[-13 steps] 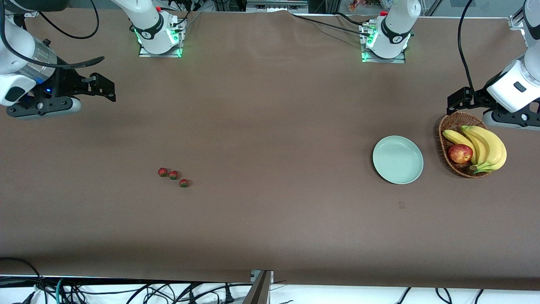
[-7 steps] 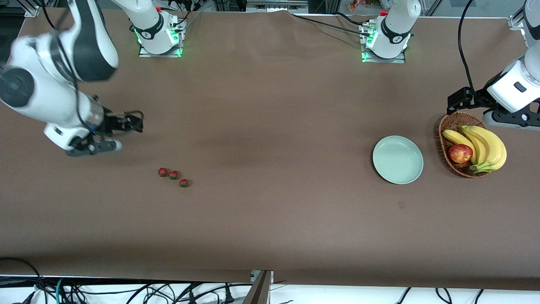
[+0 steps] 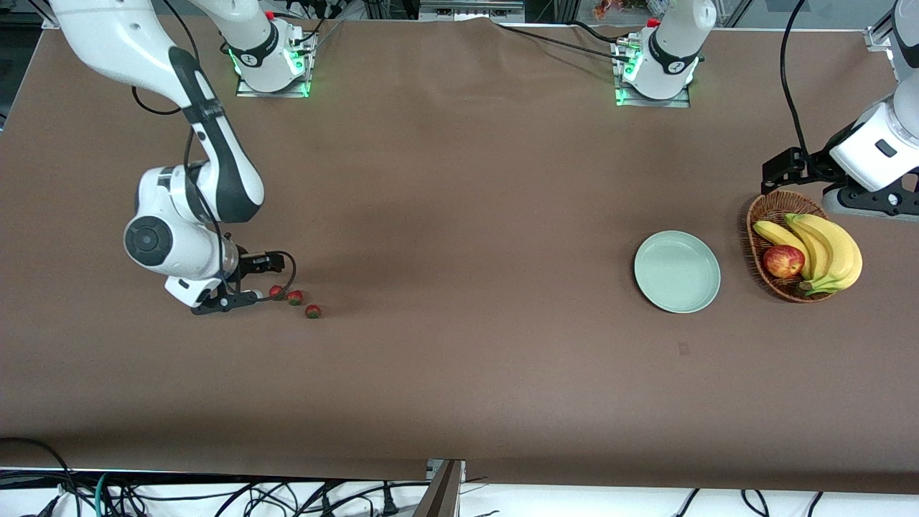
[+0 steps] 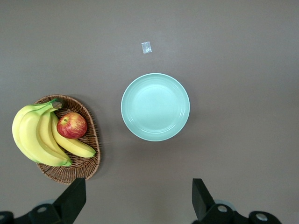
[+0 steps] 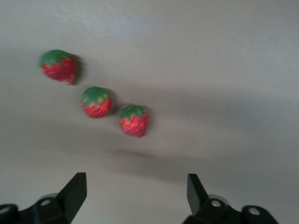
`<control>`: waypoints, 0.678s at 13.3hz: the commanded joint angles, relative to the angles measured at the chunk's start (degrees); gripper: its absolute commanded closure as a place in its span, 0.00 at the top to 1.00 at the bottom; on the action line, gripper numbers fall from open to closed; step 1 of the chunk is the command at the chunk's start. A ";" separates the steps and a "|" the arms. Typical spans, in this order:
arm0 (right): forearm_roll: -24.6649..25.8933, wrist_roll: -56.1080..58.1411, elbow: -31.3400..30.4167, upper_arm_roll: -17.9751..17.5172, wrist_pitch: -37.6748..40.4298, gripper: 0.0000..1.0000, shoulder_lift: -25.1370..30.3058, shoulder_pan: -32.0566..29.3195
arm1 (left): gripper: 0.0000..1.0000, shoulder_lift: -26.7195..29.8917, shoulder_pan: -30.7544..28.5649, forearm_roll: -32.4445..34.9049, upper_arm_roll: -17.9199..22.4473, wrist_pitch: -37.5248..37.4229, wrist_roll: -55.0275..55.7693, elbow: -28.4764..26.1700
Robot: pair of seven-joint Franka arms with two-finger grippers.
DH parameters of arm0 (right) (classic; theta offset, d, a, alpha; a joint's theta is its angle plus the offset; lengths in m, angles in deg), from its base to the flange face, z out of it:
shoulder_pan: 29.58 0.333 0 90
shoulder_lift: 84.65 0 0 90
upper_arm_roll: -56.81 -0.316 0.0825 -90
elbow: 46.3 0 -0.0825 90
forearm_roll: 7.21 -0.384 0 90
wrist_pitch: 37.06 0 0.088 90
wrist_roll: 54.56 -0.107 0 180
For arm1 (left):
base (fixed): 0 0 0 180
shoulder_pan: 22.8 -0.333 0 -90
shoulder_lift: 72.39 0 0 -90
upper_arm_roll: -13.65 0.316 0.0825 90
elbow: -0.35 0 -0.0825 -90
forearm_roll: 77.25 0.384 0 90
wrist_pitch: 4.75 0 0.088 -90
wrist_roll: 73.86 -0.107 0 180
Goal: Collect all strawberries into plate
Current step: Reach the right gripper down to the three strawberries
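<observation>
**Operator:** Toward the right arm's end of the table, what has changed around the berries?

**Describer:** You have three strawberries (image 3: 295,297) lying in a short row on the bare brown table (image 3: 459,215), close together. Your right gripper (image 3: 267,276) has come down over the last second from high above the table and now sits low, just beside the end berry nearest it. Its fingers are spread apart with nothing between them. In the right wrist view the berries (image 5: 96,102) lie just ahead of the open fingers. I judge the first pick is about to begin; no berry is collected yet.

**Operator:** And the plate?

**Describer:** Your pale green plate (image 3: 677,271) lies empty, well apart from the berries, toward the left arm's end of the table. Just beside it is a wicker basket (image 3: 761,222) holding bananas (image 3: 826,248) and a red apple (image 3: 783,261). Your left gripper (image 3: 782,169) waits over the table beside the basket, fingers released, holding nothing.

**Operator:** Anything in the way?

**Describer:** Nothing lies between berries and plate. The tight spacing of the berries may make it hard to grip one without nudging its neighbour.
</observation>
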 commanded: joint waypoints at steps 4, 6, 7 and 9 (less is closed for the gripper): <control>0.04 2.10 -1.08 -0.45 -4.43 0.91 -1.78 -1.43 | 1.00 -0.71 -0.38 0.28 -0.31 -1.27 -0.02 1.73; -0.14 2.10 -1.00 -0.62 -4.61 0.89 -1.87 -1.51 | 1.00 -0.71 -0.38 0.28 -0.31 -1.27 -0.02 1.73; -0.31 2.02 -0.91 -0.71 -4.96 0.88 -2.57 -1.43 | 1.00 -0.71 -0.38 0.28 -0.31 -1.27 -0.02 1.73; -0.66 2.10 -0.91 -0.71 -6.01 0.87 -3.19 -1.51 | 1.00 -0.71 -0.38 0.28 -0.31 -1.36 -0.02 1.73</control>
